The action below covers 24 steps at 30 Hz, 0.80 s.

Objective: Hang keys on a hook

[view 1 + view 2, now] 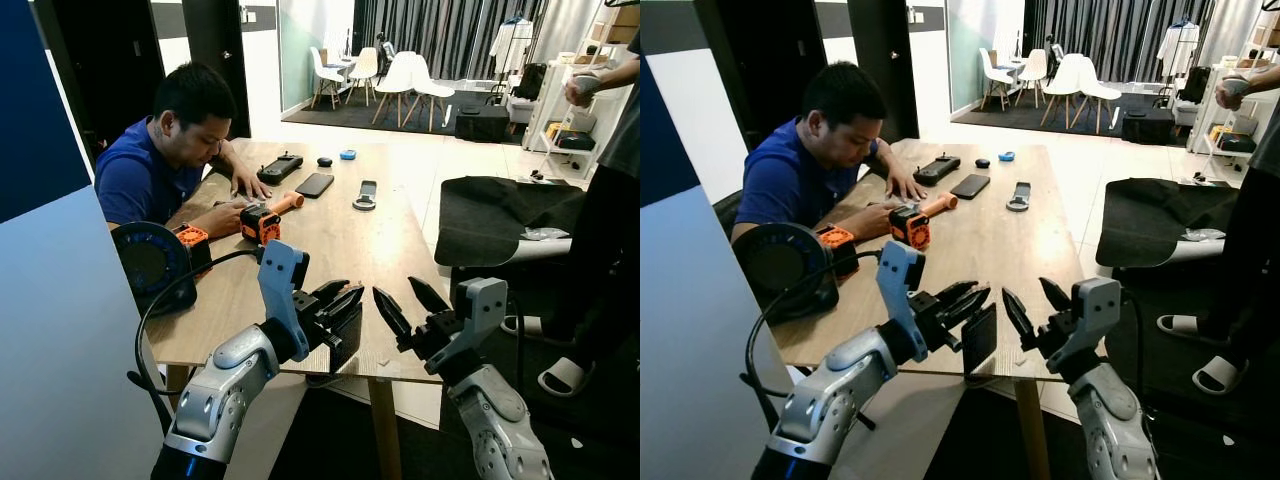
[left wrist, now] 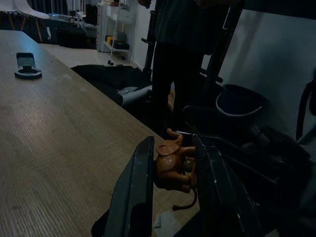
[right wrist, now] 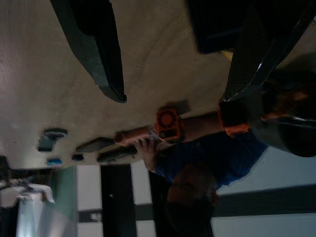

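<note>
Two robot grippers are hovering over the near edge of a wooden table (image 1: pixel 340 240).

The left gripper (image 2: pixel 173 173) is pinching a little orange elephant keychain (image 2: pixel 174 165). The right gripper (image 1: pixel 400 300) is spreading its fingers wide. Farther back, a person in a blue shirt (image 1: pixel 150 170) is sitting by an orange tool (image 1: pixel 262 222).

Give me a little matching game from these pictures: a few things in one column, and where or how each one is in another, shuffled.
Things:
1. elephant keyring
2. right gripper
3. black phone
4. person in blue

Places or states:
A. lying flat on the table
B. seated at the table's far left side
C. pinched in the left gripper
D. open, holding nothing

Pairs: 1-C, 2-D, 3-A, 4-B
</note>
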Available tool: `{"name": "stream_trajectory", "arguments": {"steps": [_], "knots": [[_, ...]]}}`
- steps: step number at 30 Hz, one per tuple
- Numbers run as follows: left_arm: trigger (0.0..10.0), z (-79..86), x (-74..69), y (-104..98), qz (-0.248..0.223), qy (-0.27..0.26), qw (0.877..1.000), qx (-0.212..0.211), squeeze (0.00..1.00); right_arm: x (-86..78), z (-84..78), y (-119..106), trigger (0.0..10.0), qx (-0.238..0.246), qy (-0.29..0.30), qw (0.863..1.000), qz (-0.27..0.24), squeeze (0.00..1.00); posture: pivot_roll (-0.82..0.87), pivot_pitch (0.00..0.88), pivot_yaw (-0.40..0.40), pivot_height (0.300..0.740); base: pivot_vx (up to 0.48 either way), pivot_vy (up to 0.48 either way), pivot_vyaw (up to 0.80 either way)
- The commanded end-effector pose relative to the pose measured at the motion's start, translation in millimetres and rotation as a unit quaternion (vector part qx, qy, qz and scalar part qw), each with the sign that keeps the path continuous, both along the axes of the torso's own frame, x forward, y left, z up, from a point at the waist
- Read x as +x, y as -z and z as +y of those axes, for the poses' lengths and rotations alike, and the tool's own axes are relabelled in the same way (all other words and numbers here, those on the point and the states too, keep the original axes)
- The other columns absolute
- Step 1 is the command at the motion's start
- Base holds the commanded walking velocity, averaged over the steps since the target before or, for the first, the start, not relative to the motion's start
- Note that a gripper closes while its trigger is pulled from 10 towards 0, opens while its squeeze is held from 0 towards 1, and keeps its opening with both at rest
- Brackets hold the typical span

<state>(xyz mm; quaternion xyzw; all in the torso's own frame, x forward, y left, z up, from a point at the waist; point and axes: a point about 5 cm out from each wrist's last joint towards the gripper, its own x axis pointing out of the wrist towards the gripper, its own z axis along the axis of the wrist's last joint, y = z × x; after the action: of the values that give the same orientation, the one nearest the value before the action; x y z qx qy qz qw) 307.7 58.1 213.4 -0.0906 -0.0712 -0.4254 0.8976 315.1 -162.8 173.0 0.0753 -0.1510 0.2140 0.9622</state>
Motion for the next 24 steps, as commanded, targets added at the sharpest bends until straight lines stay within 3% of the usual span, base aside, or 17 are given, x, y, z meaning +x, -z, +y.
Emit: {"name": "stream_trajectory", "arguments": {"steps": [1,12,19,24], "knots": [[10.0,2.5,0.3,0,-0.007,-0.002,1.000,0.015,0.00,2.1,-2.8,4,10.0,-0.005,0.012,1.000,0.018,0.00,0.05,0.059,0.028,0.740,0.000,0.000,0.00],[10.0,0.5,-1.1,-2,-0.010,0.008,1.000,0.018,0.00,6.0,-3.7,18,10.0,-0.015,0.022,0.998,0.060,0.00,0.05,0.061,0.028,0.740,0.000,0.000,0.00],[10.0,1.1,-3.4,0,-0.010,0.023,0.999,0.026,0.00,3.5,-3.6,12,10.0,-0.004,0.017,0.999,0.039,0.00,0.05,0.061,0.028,0.740,0.000,0.000,0.00],[10.0,1.6,-6.0,1,-0.010,0.038,0.999,0.033,0.00,-1.1,-13.1,-10,10.0,0.039,0.031,0.998,-0.029,0.00,0.05,0.061,0.030,0.740,0.000,0.000,0.00]]}}
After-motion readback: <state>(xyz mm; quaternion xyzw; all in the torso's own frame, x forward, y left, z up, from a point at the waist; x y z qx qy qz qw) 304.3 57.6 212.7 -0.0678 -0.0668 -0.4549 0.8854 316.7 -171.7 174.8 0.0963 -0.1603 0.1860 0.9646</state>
